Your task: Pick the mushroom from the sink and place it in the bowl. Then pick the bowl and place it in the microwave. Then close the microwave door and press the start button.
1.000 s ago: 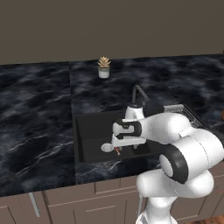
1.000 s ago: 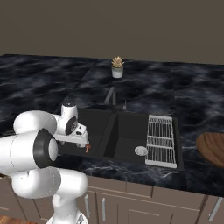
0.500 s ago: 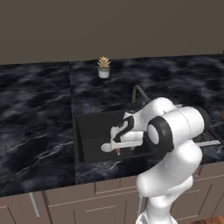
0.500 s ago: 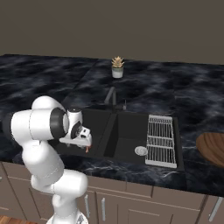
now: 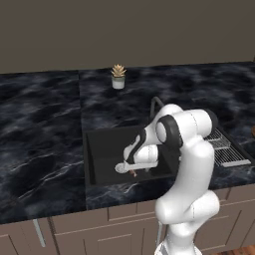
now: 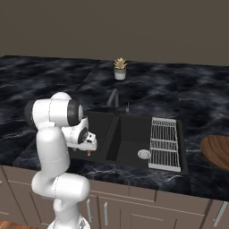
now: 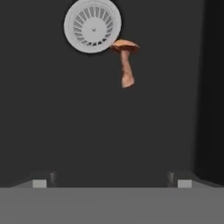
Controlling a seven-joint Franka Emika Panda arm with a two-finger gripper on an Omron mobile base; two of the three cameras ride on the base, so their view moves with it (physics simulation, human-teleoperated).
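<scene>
A: Mushroom (image 7: 125,61) location?

B: Lying on the black sink (image 5: 102,154) floor, left basin, cap just beside the round silver drain (image 7: 92,26), stem pointing back toward my fingers.

A: Gripper (image 7: 111,178) state?

B: Fingers spread wide, nothing between them. I'm hanging over the basin pointing down so I can drop onto the mushroom; it sits ahead of my tips, not yet between them.

A: Bowl (image 6: 216,152)?

B: On the counter (image 6: 44,85) right of the sink, well apart.

A: Surroundings?

B: Dark marble counter, wire rack (image 6: 165,144) in the right basin, potted plant (image 6: 119,68) by the wall.
</scene>
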